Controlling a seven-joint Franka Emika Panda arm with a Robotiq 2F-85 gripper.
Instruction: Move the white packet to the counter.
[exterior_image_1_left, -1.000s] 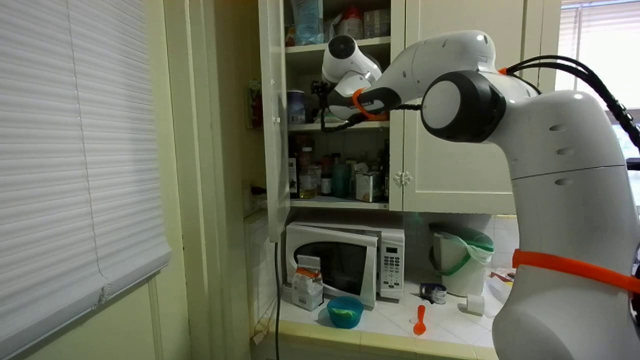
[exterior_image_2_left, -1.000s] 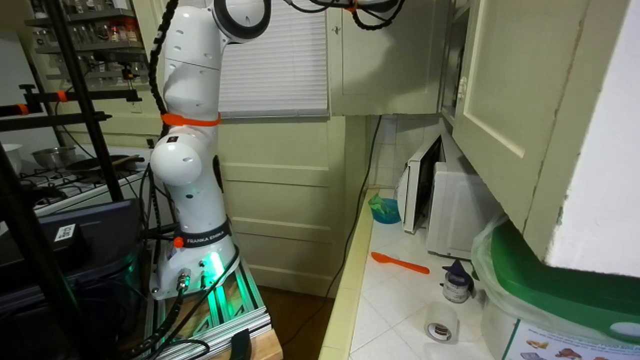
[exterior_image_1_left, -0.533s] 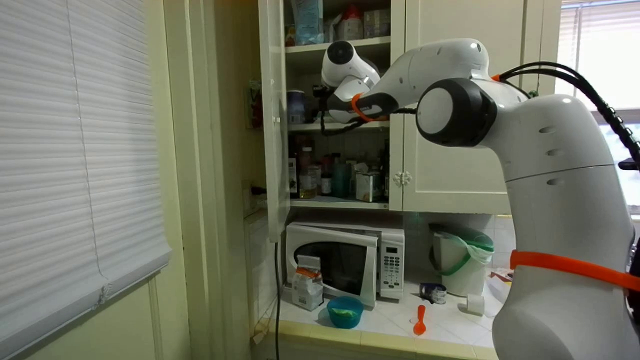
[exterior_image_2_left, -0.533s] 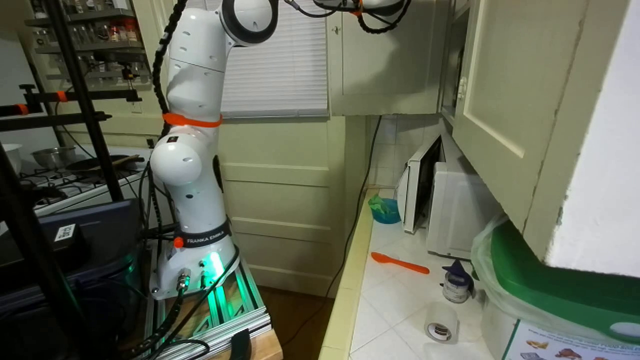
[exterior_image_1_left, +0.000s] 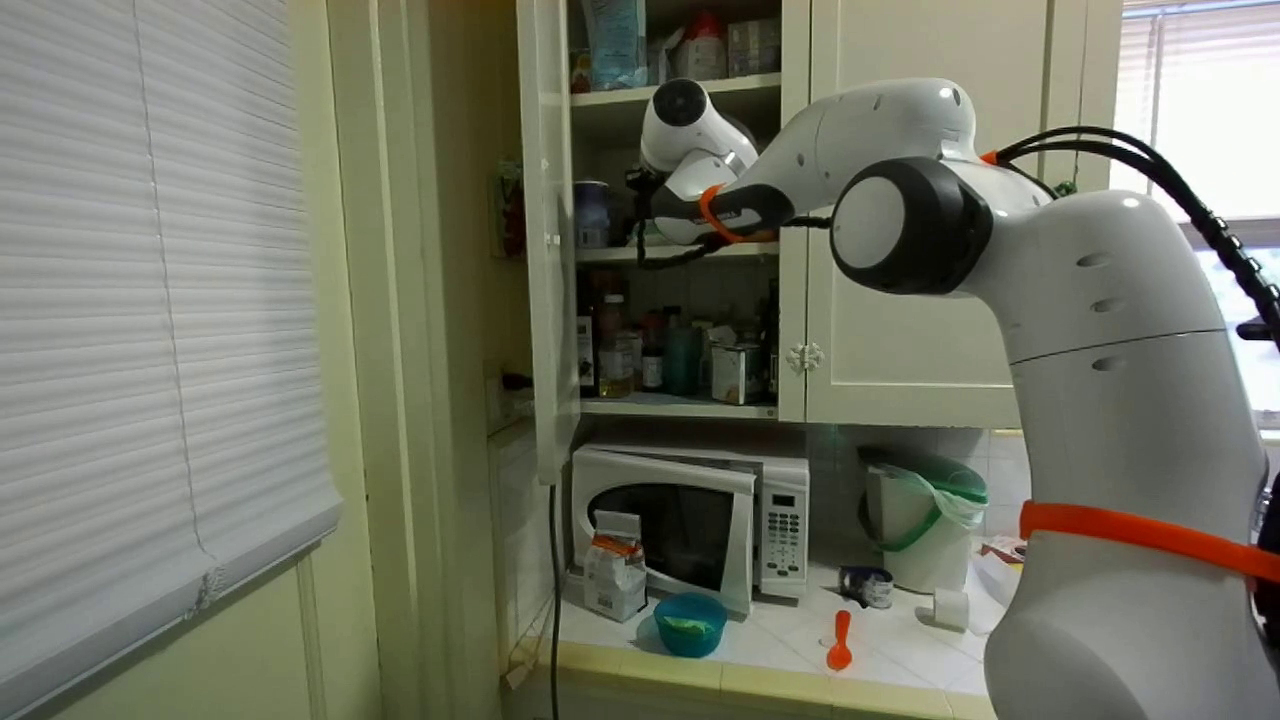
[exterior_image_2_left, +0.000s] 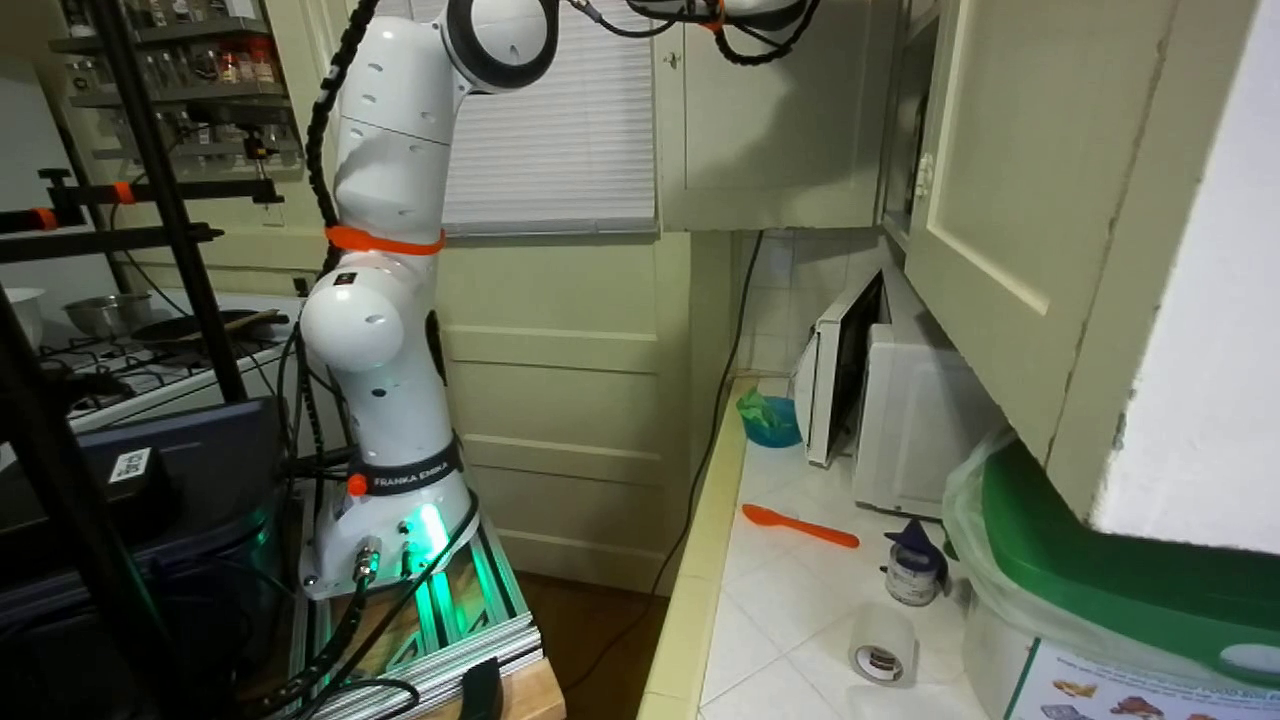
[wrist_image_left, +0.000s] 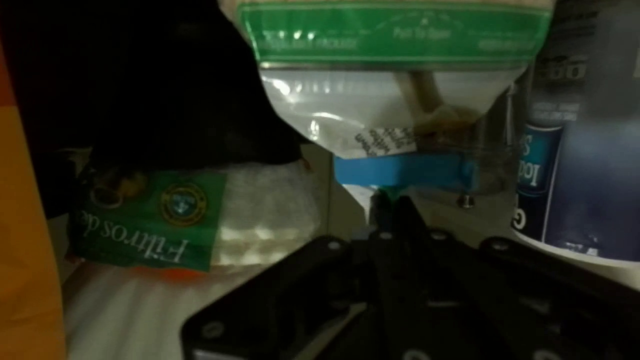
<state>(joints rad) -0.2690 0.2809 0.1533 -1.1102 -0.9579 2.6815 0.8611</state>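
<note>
Slightly lowered, your arm (exterior_image_1_left: 903, 225) passes high over the front edge of the counter (exterior_image_1_left: 770, 640) into the cupboard (exterior_image_1_left: 793, 300); pincer (wrist_image_left: 393, 201) together, grip uncertain, the likely white packet (wrist_image_left: 370, 95) undelivered.

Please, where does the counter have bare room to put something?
The counter is bare between blue bowl and orange spoon, and between spoon and tape roll. Crowded: in front of the microwave (bag, bowl) and beside the bin (jar).

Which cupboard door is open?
The left-hand door in an exterior view: it's swung out, so shelves show. The neighbouring door, partly behind the robot arm, is shut.
</note>
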